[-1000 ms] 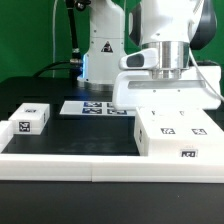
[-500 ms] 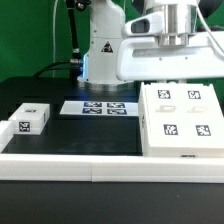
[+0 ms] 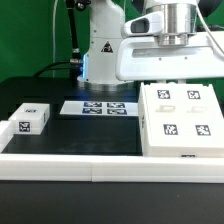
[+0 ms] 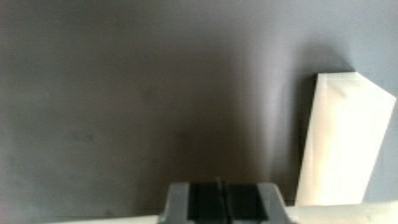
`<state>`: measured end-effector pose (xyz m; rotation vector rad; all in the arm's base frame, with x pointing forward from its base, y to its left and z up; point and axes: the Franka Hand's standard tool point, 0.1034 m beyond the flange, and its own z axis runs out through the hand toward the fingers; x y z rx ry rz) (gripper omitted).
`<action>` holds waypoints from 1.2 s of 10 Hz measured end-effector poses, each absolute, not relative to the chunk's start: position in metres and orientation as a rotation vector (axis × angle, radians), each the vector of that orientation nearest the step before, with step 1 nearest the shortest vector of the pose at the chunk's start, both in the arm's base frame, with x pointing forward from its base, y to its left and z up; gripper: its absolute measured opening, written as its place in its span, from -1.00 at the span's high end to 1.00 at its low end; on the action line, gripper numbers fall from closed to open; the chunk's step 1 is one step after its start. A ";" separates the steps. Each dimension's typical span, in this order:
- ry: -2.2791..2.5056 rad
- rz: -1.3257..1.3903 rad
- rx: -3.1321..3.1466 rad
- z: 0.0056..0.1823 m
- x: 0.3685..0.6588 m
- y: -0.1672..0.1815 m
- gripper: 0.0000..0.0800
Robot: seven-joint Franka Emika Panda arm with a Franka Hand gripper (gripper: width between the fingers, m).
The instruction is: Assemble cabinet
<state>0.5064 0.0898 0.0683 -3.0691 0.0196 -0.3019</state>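
Note:
The cabinet body [image 3: 181,118], a large white box, lies on the table at the exterior view's right with a four-tag face up. A small white tagged block [image 3: 30,118] sits at the exterior view's left. My gripper [image 3: 168,78] hangs above and behind the body; its fingertips are hidden there. In the wrist view the gripper [image 4: 219,205] is shut with nothing between the fingers, over dark table. A white part's edge [image 4: 347,140] shows beside it, apart from the fingers; I cannot tell which part it is.
The marker board [image 3: 98,107] lies flat at the table's middle back. A long low white rail [image 3: 60,160] runs along the front edge. The robot base [image 3: 100,45] stands behind the marker board.
Since 1.0 s ago the cabinet body has tilted so its large four-tag face is turned more toward the exterior camera, and my gripper has risen. Nothing has moved in the last half second.

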 end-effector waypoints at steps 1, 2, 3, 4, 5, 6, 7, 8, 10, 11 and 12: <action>0.019 -0.299 -3.069 0.068 0.507 0.090 1.00; 0.019 -0.301 -3.068 0.072 0.509 0.090 1.00; 0.018 -0.289 -3.066 0.076 0.509 0.091 1.00; 0.015 -0.267 -3.064 0.084 0.510 0.093 1.00; 0.005 -0.249 -3.062 0.093 0.514 0.092 1.00; -0.015 -0.234 -3.062 0.099 0.520 0.087 1.00; -0.024 -0.199 -3.063 0.102 0.523 0.085 1.00; -0.025 -0.195 -3.063 0.101 0.522 0.086 1.00; -0.026 -0.192 -3.064 0.100 0.521 0.086 1.00; -0.025 -0.191 -3.064 0.100 0.521 0.086 1.00; -0.026 -0.191 -3.064 0.100 0.520 0.086 1.00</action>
